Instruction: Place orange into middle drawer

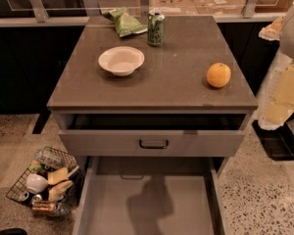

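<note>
— Speckled floor, dark cabinets and a grey table in the middle. Where are the jaws?

— In frame, and they are wide apart. The pale fingers show, at the 3 o'clock edge.

— And the orange?

— The orange sits on the table toward 3 o'clock, well apart from the white bowl. The green can and green bag are at 12. The middle drawer is pulled out at 6, below the upper drawer.
</note>
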{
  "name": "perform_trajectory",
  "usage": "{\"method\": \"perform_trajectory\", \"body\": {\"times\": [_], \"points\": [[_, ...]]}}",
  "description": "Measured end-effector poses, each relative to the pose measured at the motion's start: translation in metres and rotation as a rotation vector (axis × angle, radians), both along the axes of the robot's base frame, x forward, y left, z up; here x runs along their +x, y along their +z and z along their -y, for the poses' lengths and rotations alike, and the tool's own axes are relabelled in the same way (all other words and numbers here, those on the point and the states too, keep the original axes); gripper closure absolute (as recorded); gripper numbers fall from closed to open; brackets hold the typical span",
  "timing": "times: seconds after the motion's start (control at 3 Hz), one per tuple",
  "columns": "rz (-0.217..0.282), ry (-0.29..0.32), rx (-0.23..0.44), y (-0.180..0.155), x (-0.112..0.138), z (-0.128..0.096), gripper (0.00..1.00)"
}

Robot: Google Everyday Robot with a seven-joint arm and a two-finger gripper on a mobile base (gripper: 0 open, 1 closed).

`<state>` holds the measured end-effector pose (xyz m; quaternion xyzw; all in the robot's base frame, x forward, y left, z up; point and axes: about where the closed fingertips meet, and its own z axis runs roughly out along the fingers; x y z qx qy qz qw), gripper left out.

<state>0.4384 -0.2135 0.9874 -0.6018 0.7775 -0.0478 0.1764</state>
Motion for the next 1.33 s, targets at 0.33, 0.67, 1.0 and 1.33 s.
{"method": "perform_trajectory", "body": {"times": [0.33,0.67,1.0,1.33], "points": [[0.0,0.0,0.0,0.0,0.0,0.0,0.0],[0.025,0.002,0.02,0.002,0.005,0.002,0.0],[0.099,0.022,0.094,0.001,0.028,0.007,0.0],[0.195,0.069,0.247,-0.024,0.06,0.014,0.0]]}}
